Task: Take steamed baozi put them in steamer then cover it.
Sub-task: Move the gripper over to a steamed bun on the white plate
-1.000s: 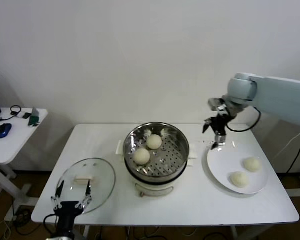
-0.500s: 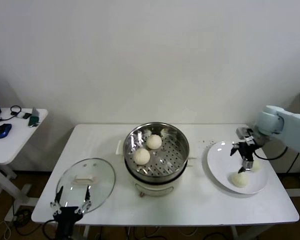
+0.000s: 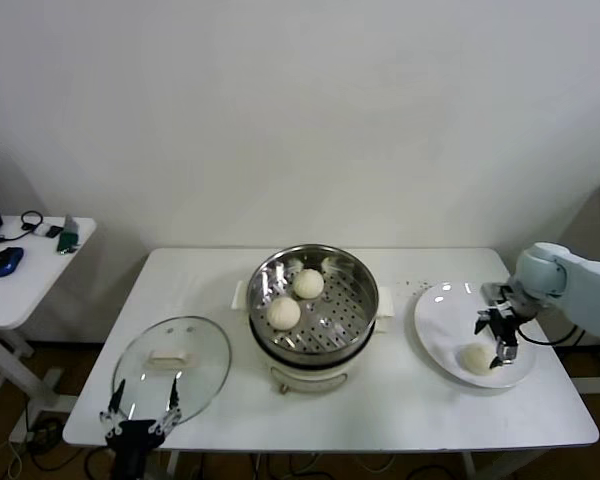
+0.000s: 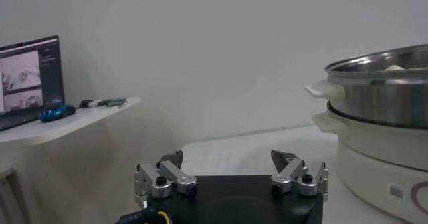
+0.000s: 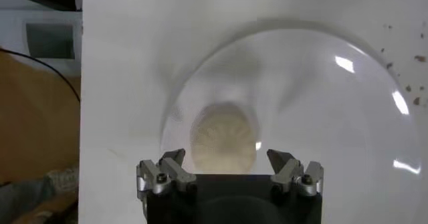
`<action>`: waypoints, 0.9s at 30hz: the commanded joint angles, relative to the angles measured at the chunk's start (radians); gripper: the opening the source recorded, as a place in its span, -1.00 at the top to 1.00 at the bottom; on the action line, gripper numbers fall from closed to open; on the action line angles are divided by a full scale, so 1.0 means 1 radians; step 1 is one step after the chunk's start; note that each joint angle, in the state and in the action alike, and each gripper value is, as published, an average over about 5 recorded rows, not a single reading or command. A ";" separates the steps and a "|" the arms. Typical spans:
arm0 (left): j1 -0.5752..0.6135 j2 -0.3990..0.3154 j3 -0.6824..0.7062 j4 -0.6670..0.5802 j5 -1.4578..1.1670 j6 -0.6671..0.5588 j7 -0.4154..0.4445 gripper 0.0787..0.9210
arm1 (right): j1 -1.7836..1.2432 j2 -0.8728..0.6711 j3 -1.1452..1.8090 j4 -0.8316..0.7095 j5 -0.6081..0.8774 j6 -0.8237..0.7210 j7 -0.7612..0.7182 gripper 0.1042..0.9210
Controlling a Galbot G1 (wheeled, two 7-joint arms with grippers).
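Note:
The steamer (image 3: 355, 316), a shiny steel pot on a white base, stands mid-table with two steamed baozi (image 3: 308, 283) (image 3: 283, 313) on its perforated tray. On the white plate (image 3: 435, 318) at the right lie two more baozi (image 3: 475, 358). My right gripper (image 3: 500, 335) hangs low over the plate just beside one, covering the other. In the right wrist view a baozi (image 5: 224, 137) lies on the plate (image 5: 314, 98) between the open fingers of the right gripper (image 5: 226, 156), untouched. My left gripper (image 3: 140, 408) (image 4: 229, 168) waits open and empty at the table's front left edge.
The clear glass lid (image 3: 172, 365) lies flat at the table's front left, just behind the left gripper. The steamer's wall (image 4: 388, 105) rises close to that gripper. A small side table (image 3: 25, 270) with a mouse and oddments stands at far left.
My right arm has swung from above the plate's back edge out and down onto the plate, covering one of its two baozi. The left gripper has sunk slightly lower.

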 commanded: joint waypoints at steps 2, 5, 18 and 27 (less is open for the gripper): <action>-0.001 -0.002 -0.002 0.008 0.001 0.000 -0.001 -0.77 | -0.094 0.050 0.077 -0.091 -0.054 0.010 0.001 -0.76; -0.002 -0.003 -0.005 0.012 0.000 -0.001 -0.001 -0.77 | -0.101 0.065 0.080 -0.106 -0.061 0.014 -0.004 -0.76; -0.009 -0.003 -0.007 0.015 0.000 0.003 -0.004 -0.77 | -0.099 0.093 0.084 -0.137 -0.063 0.033 -0.030 -0.62; -0.004 -0.008 -0.009 0.006 -0.004 0.000 -0.005 -0.77 | 0.014 0.091 -0.021 -0.109 -0.010 0.048 -0.040 -0.48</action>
